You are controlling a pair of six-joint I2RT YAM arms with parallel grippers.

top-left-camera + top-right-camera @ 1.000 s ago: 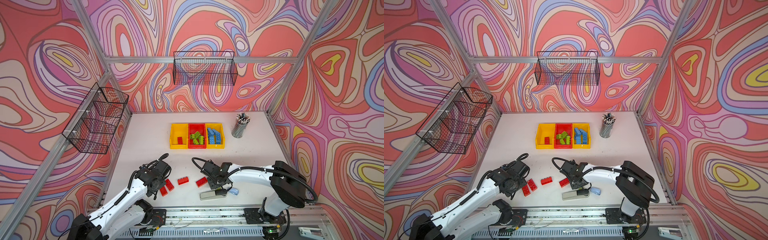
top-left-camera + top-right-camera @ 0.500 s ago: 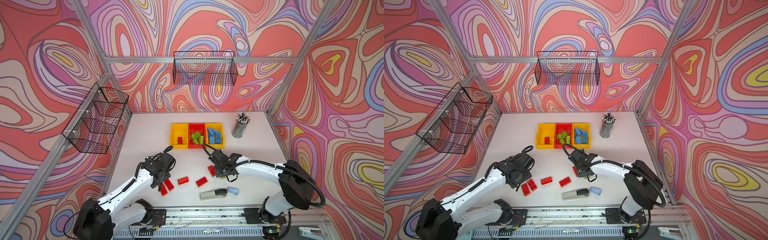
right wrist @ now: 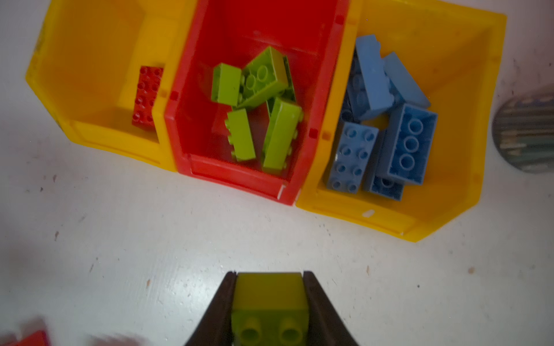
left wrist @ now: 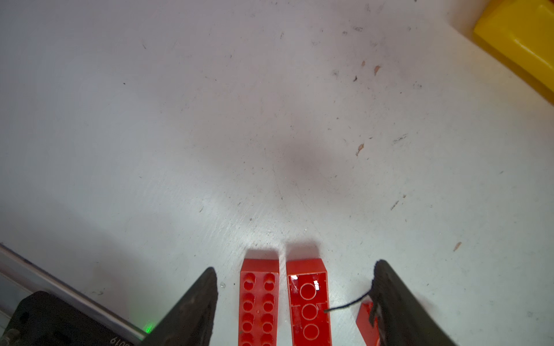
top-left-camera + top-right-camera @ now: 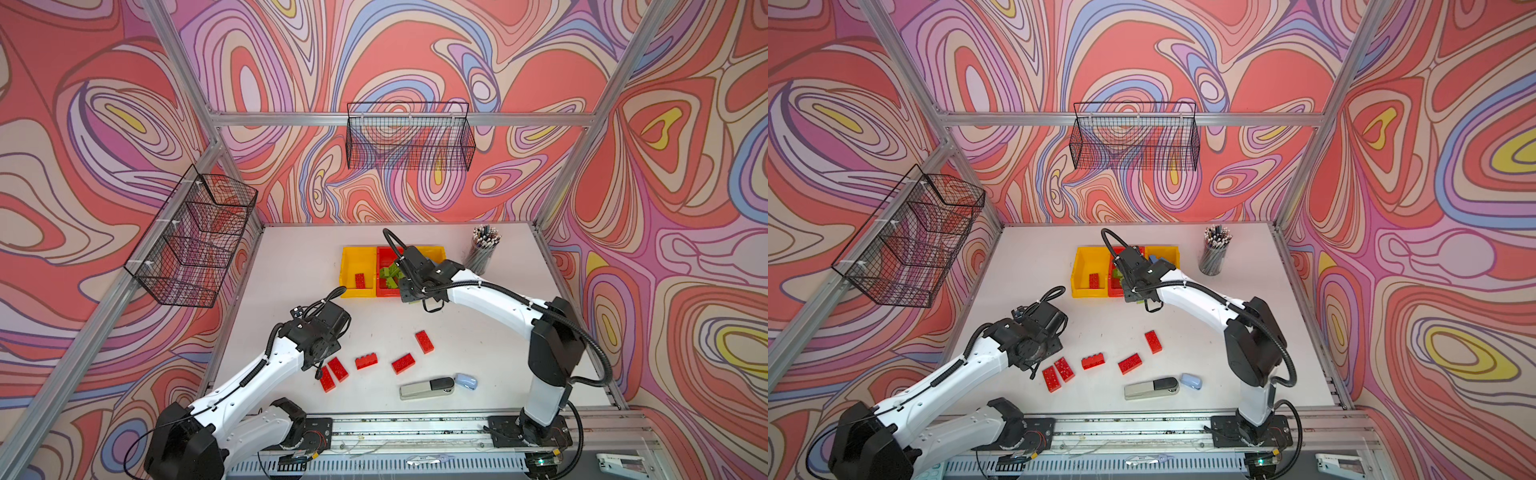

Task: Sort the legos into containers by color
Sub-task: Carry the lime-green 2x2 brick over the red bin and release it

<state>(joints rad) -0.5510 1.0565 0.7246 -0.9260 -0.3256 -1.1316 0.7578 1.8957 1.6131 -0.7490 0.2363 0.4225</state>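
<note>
My right gripper [image 3: 269, 278] is shut on a lime green lego [image 3: 269, 302] and hangs over the bare table just in front of the red container [image 3: 239, 179], which holds several green legos. The yellow container [image 3: 90, 131] beside it holds one red lego [image 3: 147, 96]; the other yellow container [image 3: 389, 215] holds several blue ones. My left gripper [image 4: 295, 266] is open, low over the table, with two red legos [image 4: 259, 299] [image 4: 308, 305] lying side by side between its fingers. Other red legos [image 5: 366, 360] [image 5: 403, 363] [image 5: 424, 342] lie loose near the table's front.
A grey-and-black stapler [image 5: 426, 388] and a small pale-blue item [image 5: 465, 380] lie at the front edge. A mesh pencil cup [image 5: 482, 249] stands right of the containers. Black wire baskets hang on the back wall [image 5: 409, 141] and the left wall [image 5: 191, 241].
My right gripper has carried the green lego from near the stapler at the front up to the containers. My left arm shifted slightly away from the front edge, staying over the red legos.
</note>
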